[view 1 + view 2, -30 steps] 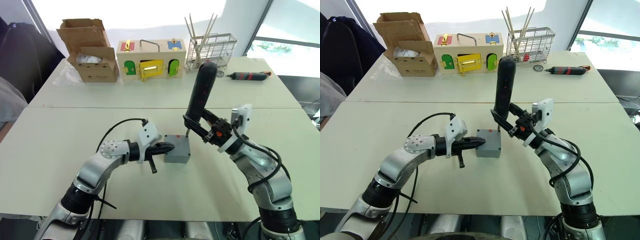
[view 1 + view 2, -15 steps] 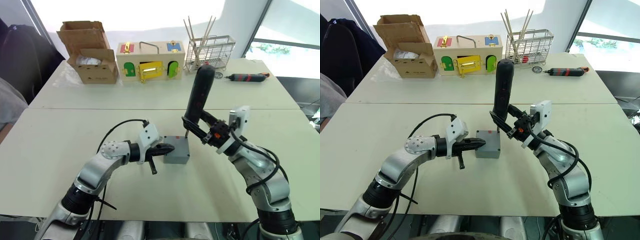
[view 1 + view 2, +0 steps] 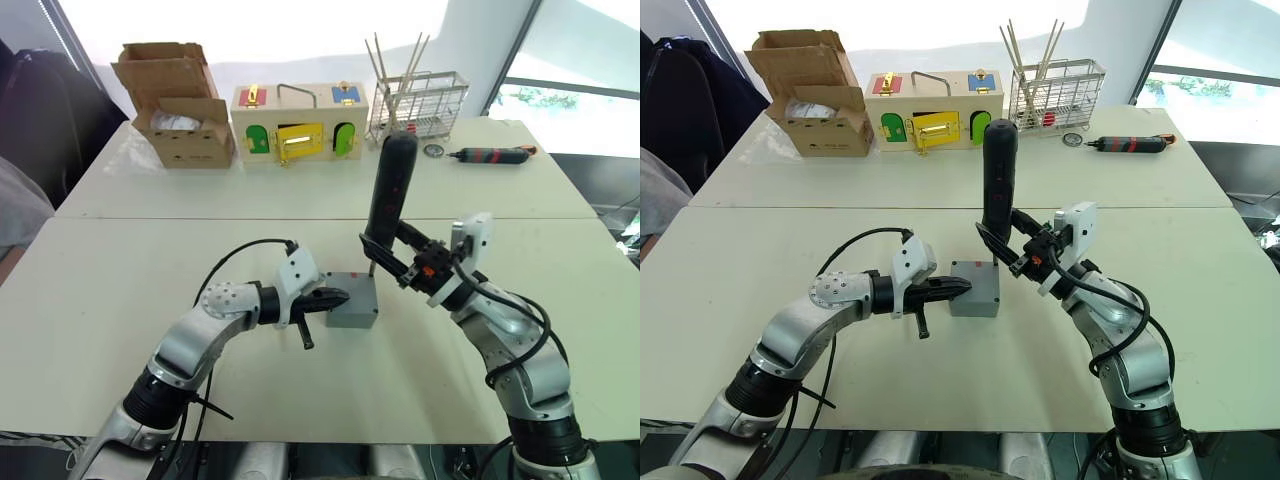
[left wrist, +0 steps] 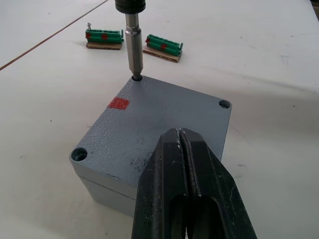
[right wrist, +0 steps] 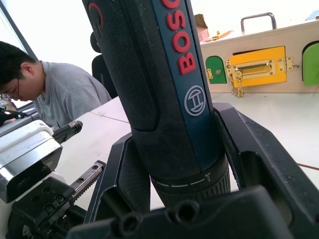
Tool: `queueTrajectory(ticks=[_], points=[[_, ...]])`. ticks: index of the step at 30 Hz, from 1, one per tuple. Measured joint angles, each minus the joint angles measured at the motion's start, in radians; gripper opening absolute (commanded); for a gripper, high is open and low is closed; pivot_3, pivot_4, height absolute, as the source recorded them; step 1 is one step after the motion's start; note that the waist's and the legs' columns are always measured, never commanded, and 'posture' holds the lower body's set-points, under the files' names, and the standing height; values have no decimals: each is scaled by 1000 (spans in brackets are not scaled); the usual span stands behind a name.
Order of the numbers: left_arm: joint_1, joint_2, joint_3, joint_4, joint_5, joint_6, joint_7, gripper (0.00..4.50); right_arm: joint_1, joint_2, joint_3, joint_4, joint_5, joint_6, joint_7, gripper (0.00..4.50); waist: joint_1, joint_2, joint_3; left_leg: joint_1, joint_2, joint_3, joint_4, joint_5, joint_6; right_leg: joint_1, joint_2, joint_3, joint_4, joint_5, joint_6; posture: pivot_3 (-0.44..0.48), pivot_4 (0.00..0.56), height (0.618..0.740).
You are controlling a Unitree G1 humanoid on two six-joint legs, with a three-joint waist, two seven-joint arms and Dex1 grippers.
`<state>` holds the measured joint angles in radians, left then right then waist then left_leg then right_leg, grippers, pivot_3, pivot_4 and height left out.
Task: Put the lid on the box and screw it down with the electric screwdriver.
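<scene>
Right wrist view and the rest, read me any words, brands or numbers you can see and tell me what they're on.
"BOSCH", red letters with the top cut off, on the electric screwdriver held in the right gripper.
Round Bosch logo below it, no letters.
Tick marks on its collar: too small to read.
Red mark on the lid: no text.

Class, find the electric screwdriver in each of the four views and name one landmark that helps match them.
Left eye view: electric screwdriver upright at centre, bit on the grey box.
Right eye view: same, centre.
Left wrist view: its metal bit in a lid corner hole.
Right wrist view: black body between the right gripper's fingers.
Landmark: the grey box.
</scene>
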<state>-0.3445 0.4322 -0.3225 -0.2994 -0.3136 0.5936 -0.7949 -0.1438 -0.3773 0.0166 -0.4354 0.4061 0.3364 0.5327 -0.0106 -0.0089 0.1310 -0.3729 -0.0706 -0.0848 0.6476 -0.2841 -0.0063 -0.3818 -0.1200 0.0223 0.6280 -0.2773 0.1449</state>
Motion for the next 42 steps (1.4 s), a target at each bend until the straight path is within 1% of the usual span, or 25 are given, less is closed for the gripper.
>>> queueTrajectory(ticks=[12,15,18,20,23,26,28,31,32,33,36,37,39,41,42], points=[[0,-4,-1,4,0,-9,0,0,-8,2,-21,-1,17,10,-5,1748,1,0,1,-1,0,0,0,0,0,0,0,0,0,0,0,0,150,731],[0,-4,0,3,-1,-13,0,0,-37,-11,-65,-21,85,89,-18,1748,1,2,3,-2,0,0,0,0,0,-2,0,0,0,0,0,0,150,731],[0,-3,5,-1,-3,-14,-1,0,-90,-59,-110,-44,190,207,-22,1748,2,4,8,-8,-1,0,0,0,0,-7,-1,0,0,0,0,0,150,731],[6,-2,17,-11,-4,-21,0,0,-156,-86,-160,-64,292,283,-39,1748,2,7,12,-16,-1,0,1,1,-1,-16,-1,1,2,0,0,0,150,731],[21,-14,40,-16,-14,-26,15,0,-246,-116,-228,-106,417,341,-66,1748,1,8,14,-19,-1,0,1,2,-3,-20,-1,0,3,0,0,0,150,731],[27,-59,95,-12,-58,14,59,0,-279,-110,-256,-123,512,378,-111,1748,1,4,17,-19,-1,0,1,2,-3,-20,-1,0,3,0,0,0,150,731],[27,-65,118,-12,-68,14,76,0,-278,-100,-257,-119,535,398,-146,1748,1,4,19,-20,-1,0,1,2,-3,-20,-2,0,3,0,0,0,150,731],[16,-73,136,-3,-73,18,95,0,-286,-77,-278,-69,574,440,-253,1748,4,4,20,-20,-2,0,2,2,-3,-20,-2,0,3,0,0,0,150,731],[3,-89,150,-3,-91,35,104,0,-291,-96,-293,-44,582,465,-279,1748,9,5,21,-21,-2,0,2,2,-3,-20,-2,0,3,0,0,0,150,731],[-23,-105,162,-12,-117,58,114,0,-293,-140,-310,-8,581,493,-301,1748,18,4,24,-23,-3,0,4,2,-3,-21,-3,0,3,1,0,0,150,731],[-62,-104,190,-71,-173,106,119,0,-297,-254,-352,57,575,539,-307,1748,23,5,26,-29,-3,1,5,3,-4,-27,-3,0,3,1,0,0,150,731],[-69,-96,186,-92,-188,127,116,0,-297,-313,-369,75,575,563,-298,1748,23,6,27,-30,-2,1,5,6,-9,-28,-3,0,3,1,0,0,150,731],[-74,-57,149,-133,-197,154,93,0,-288,-477,-388,124,564,648,-264,1748,24,8,28,-33,-2,1,4,6,-9,-30,-3,-1,2,1,0,0,150,731],[-73,-7,88,-150,-180,163,61,0,-244,-641,-399,197,541,760,-223,1748,25,7,28,-33,-2,1,4,6,-8,-30,-3,-2,1,1,0,0,150,731],[-68,2,67,-150,-172,163,53,0,-217,-698,-397,233,526,813,-203,1748,23,7,28,-33,-2,1,4,5,-8,-29,-2,-2,1,1,-1,0,150,731]])
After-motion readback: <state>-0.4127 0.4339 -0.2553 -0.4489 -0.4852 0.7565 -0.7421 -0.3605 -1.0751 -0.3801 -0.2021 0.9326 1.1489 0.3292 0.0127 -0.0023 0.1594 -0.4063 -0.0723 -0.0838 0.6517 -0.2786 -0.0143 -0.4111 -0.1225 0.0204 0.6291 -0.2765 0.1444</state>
